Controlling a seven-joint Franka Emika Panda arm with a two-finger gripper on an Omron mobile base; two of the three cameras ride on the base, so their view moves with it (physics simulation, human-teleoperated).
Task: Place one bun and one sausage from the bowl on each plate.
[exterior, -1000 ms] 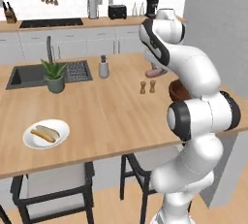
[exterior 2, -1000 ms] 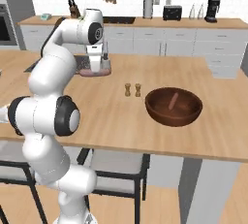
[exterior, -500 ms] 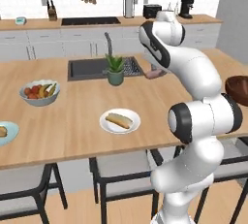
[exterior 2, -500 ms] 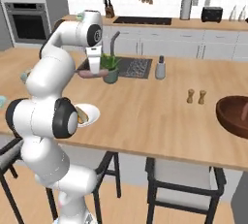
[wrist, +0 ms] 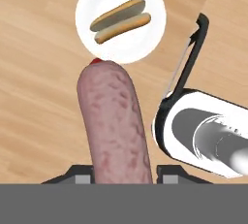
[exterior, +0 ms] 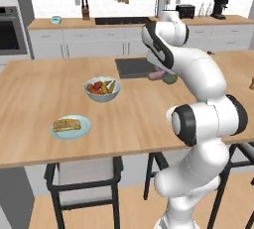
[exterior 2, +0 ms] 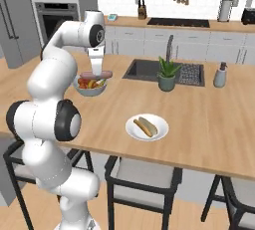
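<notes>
While gripper (exterior 2: pixel 96 76) clamps sausage (exterior 2: pixel 96 75) above counter (exterior 2: pixel 209 119), white plate (exterior 2: pixel 130 127) holds bun (exterior 2: pixel 147 126).

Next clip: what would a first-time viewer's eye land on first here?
The pinkish sausage held in the gripper, carried above the wooden counter close to the fruit bowl. Next come the two plates: the blue-green plate near the counter's front edge holding a bun, and the white plate with a bun, which the hand view looks down on just beyond the sausage's tip.
</notes>
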